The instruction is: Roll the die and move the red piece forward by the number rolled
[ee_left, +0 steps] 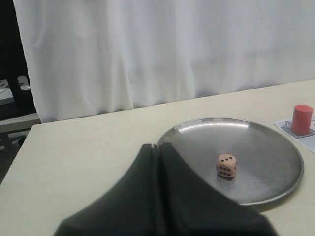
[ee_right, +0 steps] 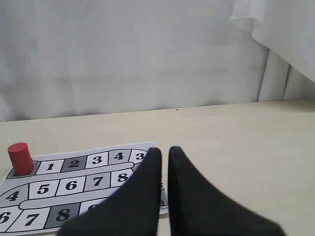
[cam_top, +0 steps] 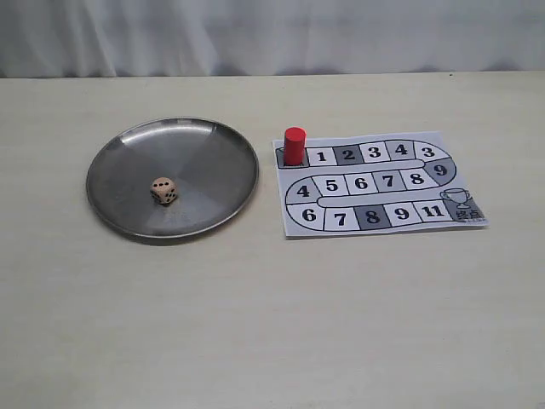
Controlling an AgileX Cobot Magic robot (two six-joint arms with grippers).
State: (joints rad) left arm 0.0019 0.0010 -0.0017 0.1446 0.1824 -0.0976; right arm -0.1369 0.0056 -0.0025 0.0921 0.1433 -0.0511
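Observation:
The die point(cam_top: 164, 191) lies still in a round metal plate point(cam_top: 213, 141) on the left of the table. In the left wrist view the die point(ee_left: 226, 165) shows three pips on top and six on the near side. The red piece point(cam_top: 295, 146) stands upright on the dark square left of square 1 on the paper board point(cam_top: 375, 181). Neither gripper appears in the exterior view. My left gripper point(ee_left: 156, 145) is shut and empty, short of the plate point(ee_left: 275, 147). My right gripper point(ee_right: 165, 150) is shut but for a thin slit, empty, short of the board.
The board's numbered track winds from 1 to 11 and ends at a trophy picture point(cam_top: 457, 199). A white curtain point(cam_top: 272, 34) hangs behind the table's far edge. Bare pale tabletop point(cam_top: 272, 324) fills the front.

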